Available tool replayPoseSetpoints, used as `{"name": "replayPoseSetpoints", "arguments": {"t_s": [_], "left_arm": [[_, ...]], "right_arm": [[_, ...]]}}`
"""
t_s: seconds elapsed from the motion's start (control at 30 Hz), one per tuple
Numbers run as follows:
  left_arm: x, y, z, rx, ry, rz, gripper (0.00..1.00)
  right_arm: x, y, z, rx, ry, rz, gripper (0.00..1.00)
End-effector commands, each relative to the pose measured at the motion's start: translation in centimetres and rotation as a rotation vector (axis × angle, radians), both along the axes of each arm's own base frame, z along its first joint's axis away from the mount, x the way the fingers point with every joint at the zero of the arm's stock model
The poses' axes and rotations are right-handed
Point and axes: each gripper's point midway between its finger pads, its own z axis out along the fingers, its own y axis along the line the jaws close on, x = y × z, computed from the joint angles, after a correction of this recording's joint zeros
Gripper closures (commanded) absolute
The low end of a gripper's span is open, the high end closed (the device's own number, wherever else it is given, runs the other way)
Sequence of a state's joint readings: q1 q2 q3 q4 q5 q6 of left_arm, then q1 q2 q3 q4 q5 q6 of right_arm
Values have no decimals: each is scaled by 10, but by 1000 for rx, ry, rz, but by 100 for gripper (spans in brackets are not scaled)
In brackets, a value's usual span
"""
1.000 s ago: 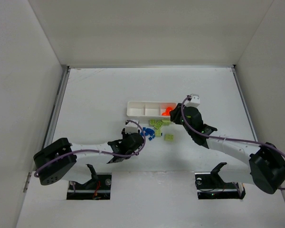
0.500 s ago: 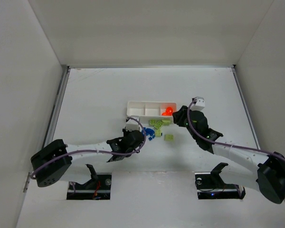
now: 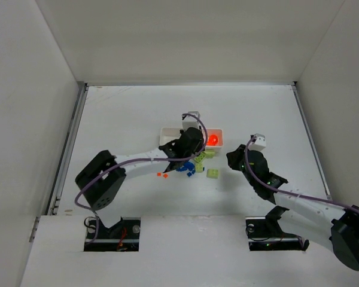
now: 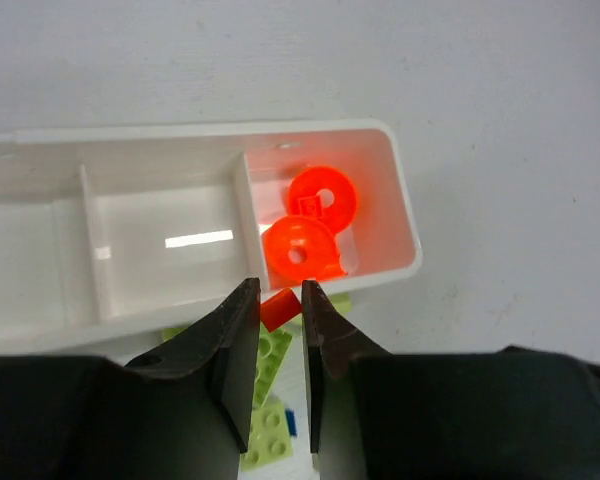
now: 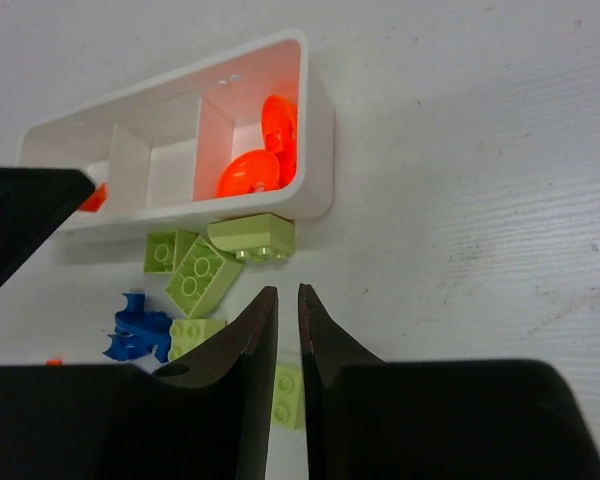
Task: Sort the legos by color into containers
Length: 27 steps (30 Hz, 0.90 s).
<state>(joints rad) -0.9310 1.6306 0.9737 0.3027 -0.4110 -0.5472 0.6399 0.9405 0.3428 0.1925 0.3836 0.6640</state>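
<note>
Orange-red and tiny, a brick is pinched between the left jaws, which are closed down to its width with one tip on each side. They hang at the near wall of the white tray, about level with the divider between its middle and right compartments. Whether the brick is over the rim or just short of it I cannot tell. The right compartment holds two orange-red round pieces, one overlapping the other.

Lime green bricks lie on the counter against the tray's near wall, below the left jaws.

The right jaws are drawn almost together, leaving only a slim gap with nothing between the tips. They hover over the counter to the right of the loose pile, apart from the tray. Through the gap a single green brick shows on the counter beneath. Ahead of them lie more green ones, one touching the tray's near wall, and a blue piece just beside them. Two small orange-red bits lie on the counter left of the blue, side by side.
</note>
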Motion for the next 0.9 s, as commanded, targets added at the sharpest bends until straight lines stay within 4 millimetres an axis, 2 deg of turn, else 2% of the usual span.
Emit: {"name": "replayPoseSetpoints", "arguments": {"t_s": [0.0, 0.13, 0.2, 0.3, 0.37, 0.47, 0.5, 0.57, 0.6, 0.7, 0.73, 0.77, 0.8, 0.87], "left_arm": [[29, -43, 15, -67, -13, -69, 86], [42, -58, 9, -62, -8, -78, 81], [47, -65, 9, -60, -7, -80, 68], [47, -60, 15, -45, -22, -75, 59], [45, -53, 17, -35, -29, -69, 57], [35, -31, 21, -23, -42, -44, 57], [29, -22, 22, -20, -45, -39, 57], [20, -8, 20, -16, -50, -28, 57], [10, 9, 16, -9, -55, -10, 57], [-4, 34, 8, -7, -56, 14, 57], [-15, 52, 2, 4, -58, 32, 57], [-17, 54, 0, 7, -57, 34, 57], [-27, 67, -4, 14, -63, 51, 57], [-36, 81, -9, 20, -67, 63, 56]], "right_arm": [[2, -3, 9, 36, -31, -30, 78], [1, -2, 13, 46, -44, -25, 76], [0, -1, 14, 49, -47, -19, 71], [-1, 4, 12, 43, -39, -5, 66], [-1, 8, 9, 29, -29, 9, 61], [-4, 17, 0, -3, -6, 36, 51], [-7, 18, -2, -13, 0, 40, 51], [-14, 21, 0, -22, 2, 52, 45], [-21, 22, 0, -29, 16, 67, 40], [-29, 27, -4, -48, 62, 92, 35], [-32, 30, -8, -68, 93, 106, 33], [-32, 30, -9, -72, 98, 109, 32], [-35, 32, -17, -101, 133, 120, 30], [-40, 38, -26, -128, 169, 144, 27]]}}
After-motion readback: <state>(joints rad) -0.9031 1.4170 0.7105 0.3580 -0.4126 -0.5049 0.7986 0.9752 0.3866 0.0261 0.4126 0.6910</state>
